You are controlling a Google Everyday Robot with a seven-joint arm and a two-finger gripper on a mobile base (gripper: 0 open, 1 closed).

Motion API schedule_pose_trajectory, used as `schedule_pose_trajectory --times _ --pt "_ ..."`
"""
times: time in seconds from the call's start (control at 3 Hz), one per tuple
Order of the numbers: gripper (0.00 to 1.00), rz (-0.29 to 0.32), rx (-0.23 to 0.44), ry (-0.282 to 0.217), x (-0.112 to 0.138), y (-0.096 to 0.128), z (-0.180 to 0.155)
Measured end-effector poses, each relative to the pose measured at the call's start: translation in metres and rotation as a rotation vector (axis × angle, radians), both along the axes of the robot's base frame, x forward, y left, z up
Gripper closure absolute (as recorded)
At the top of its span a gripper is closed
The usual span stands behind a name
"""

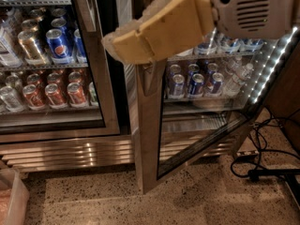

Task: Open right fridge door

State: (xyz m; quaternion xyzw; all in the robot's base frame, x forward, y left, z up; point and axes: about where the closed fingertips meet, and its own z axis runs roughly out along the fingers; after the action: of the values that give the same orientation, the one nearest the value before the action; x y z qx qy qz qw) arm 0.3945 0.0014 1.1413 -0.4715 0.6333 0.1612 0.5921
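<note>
The right fridge door [149, 139] stands swung out toward the camera, its steel frame edge facing me and its glass panel angling back to the right. My gripper [140, 43], tan and padded under a white arm housing [253, 8], sits at the top of that door's leading edge, covering the handle area. Through the open door I see blue cans [194, 81] on a shelf inside.
The twin left door [96, 78] is closed, with Pepsi and red cans behind it. A lit LED strip [272, 64] runs down the fridge's right side. Black cables [262, 168] lie on the speckled floor at right. A pale bin [11, 200] sits at bottom left.
</note>
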Motion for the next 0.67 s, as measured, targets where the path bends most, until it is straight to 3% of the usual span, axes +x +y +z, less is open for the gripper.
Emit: schedule_pose_trajectory --times 0.67 --pt "0.00 0.000 0.000 0.000 0.0000 0.0000 0.0000"
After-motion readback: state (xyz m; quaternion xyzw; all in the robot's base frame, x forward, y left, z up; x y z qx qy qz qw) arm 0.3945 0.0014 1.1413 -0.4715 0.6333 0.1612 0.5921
